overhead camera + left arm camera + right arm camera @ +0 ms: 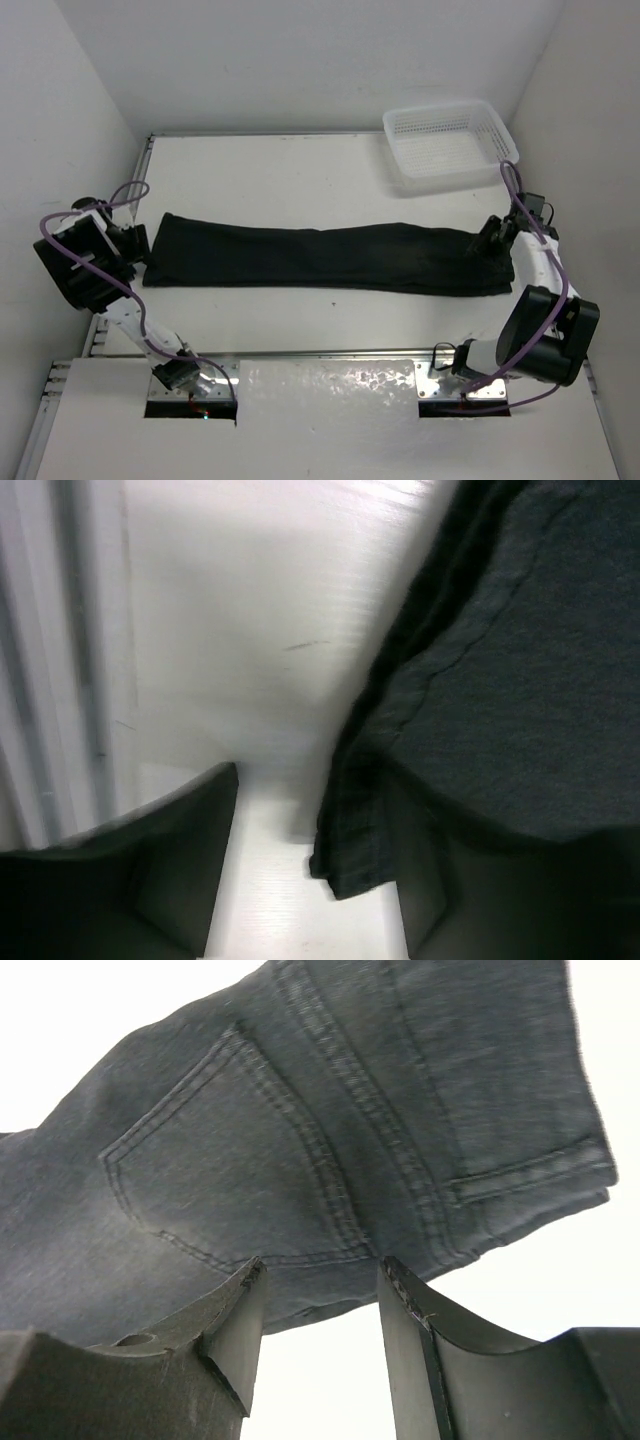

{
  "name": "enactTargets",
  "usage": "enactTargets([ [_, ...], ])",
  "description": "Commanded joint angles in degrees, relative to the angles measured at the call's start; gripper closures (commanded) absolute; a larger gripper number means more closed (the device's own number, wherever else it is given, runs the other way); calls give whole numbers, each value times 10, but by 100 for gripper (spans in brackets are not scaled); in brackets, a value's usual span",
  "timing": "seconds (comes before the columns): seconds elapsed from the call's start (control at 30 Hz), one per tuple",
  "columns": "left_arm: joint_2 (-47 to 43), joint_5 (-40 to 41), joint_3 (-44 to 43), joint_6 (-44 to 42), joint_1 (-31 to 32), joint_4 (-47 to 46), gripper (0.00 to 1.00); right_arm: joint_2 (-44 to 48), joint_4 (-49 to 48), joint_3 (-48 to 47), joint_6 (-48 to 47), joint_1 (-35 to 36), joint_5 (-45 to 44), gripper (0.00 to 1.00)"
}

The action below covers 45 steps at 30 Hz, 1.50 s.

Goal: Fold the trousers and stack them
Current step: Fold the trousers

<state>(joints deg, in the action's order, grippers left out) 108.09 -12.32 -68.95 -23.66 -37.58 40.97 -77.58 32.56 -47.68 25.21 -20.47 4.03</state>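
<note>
Black trousers (320,258) lie stretched from left to right on the white surface (300,175), with the left hand (138,248) released at their hem and the right hand (490,237) released at their waistband.

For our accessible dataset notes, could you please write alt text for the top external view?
Black trousers lie flat in a long strip across a white table, the left gripper at one end and the right gripper at the other. A white mesh basket sits in the far right corner.
</note>
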Motion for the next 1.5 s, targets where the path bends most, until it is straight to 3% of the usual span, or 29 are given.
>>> enactTargets([
  [0.0, 33, -32, 48, -24, 12, 31, 60, 21, 5, -5, -11, -3, -20, 53],
  [0.03, 41, -34, 50, -31, 11, 36, 71, 21, 5, -4, -12, -3, -22, 53],
  [0.07, 43, -37, 51, -33, 10, 41, 93, 21, 2, -3, -12, -3, -22, 53],
  [0.1, 41, -40, 51, -35, 10, 44, 100, 19, 1, -1, -12, -3, -21, 53],
  [0.27, 12, -93, -12, -44, -13, 93, 100, 16, -6, 0, -13, -3, -21, 53],
  [0.4, -37, -53, -95, -45, -40, 104, 100, 16, -15, 10, -16, -3, -19, 53],
  [0.6, -97, -172, -199, -95, -14, 176, 100, 4, -65, 56, 17, -1, 15, 54],
  [0.7, -127, -219, -224, -135, 47, 213, 100, 3, -86, 72, 38, 6, 22, 54],
  [0.77, -148, -231, -219, -149, 129, 220, 100, 2, -95, 72, 37, 20, 24, 54],
  [0.93, -173, -264, -219, -102, 337, 206, 100, -5, -98, 72, 35, 33, 26, 54],
  [1.03, -169, -269, -214, -51, 431, 166, 100, -1, -114, 86, 33, 33, 31, 54],
  [1.27, -112, -226, -224, 4, 555, 127, 100, -56, -138, 90, 9, 33, 26, 53],
  [1.47, -111, -209, -200, 53, 608, 77, 100, -91, -160, 93, 27, 33, 45, 53],
])
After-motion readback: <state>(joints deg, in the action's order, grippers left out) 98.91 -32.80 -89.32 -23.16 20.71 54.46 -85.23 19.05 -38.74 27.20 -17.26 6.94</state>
